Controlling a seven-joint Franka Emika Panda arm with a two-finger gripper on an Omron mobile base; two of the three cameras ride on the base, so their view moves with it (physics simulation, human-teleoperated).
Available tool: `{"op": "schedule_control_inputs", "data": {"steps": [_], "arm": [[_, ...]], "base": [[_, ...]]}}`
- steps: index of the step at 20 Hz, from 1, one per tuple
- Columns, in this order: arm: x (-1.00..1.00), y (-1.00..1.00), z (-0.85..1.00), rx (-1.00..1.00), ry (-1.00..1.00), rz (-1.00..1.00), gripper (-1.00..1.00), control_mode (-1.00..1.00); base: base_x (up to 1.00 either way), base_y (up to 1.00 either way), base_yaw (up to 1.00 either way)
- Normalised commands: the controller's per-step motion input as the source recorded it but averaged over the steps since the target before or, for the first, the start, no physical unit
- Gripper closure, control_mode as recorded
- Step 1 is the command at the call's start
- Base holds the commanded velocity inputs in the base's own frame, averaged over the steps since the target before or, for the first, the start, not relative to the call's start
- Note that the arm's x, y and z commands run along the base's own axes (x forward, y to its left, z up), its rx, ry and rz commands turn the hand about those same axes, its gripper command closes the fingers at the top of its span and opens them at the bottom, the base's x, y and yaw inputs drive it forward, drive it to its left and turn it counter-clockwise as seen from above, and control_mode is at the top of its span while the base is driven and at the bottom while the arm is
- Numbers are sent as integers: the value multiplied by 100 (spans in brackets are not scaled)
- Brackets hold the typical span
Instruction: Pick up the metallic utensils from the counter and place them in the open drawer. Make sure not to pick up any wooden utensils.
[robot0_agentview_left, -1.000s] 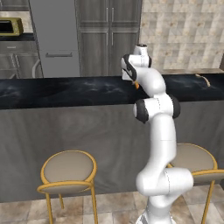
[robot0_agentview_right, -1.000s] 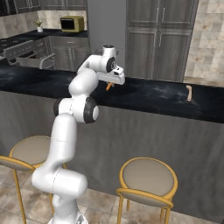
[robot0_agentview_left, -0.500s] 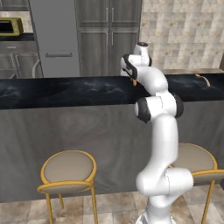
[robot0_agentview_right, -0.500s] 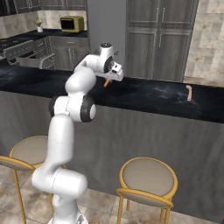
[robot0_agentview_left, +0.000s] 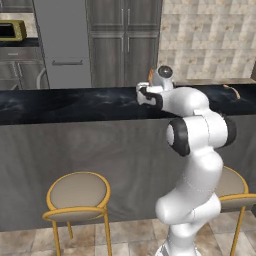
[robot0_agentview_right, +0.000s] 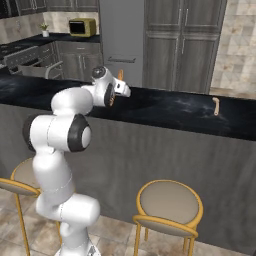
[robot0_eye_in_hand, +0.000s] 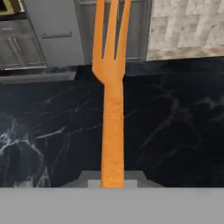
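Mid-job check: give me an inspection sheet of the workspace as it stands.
Surface: black counter, glossy.
Job's things: orange fork in the grip, above the counter, tines pointing away from the hand; wooden utensil lying on the counter to the arm's right.
Clutter: nothing seen.
Grippers: gripper shut on the fork's handle.
Cables: nothing seen.
Surroundings: stools below the counter, grey cabinets behind, yellow microwave.

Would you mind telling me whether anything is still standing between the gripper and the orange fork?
Nothing does: the gripper is shut on the orange fork, its handle rising from between the fingertips, held above the black counter. The open drawer isn't in sight, so that path can't be judged.
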Motion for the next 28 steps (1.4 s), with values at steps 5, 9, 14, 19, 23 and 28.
{"op": "schedule_control_inputs", "data": {"steps": [5, 9, 14, 19, 23, 28], "arm": [[-97, 2, 59, 2, -17, 0, 100, -100], [-74, 0, 100, 14, 12, -2, 100, -100], [-45, 0, 89, 12, 38, -1, 100, -100], [-29, 0, 32, 3, 46, 0, 100, -100], [-6, 4, -33, -7, 36, -2, 100, -100], [-58, 2, -59, -13, 11, -5, 100, -100]], "base": [[0, 0, 0], [0, 0, 0], [0, 0, 0], [0, 0, 0], [0, 0, 0], [0, 0, 0]]}}
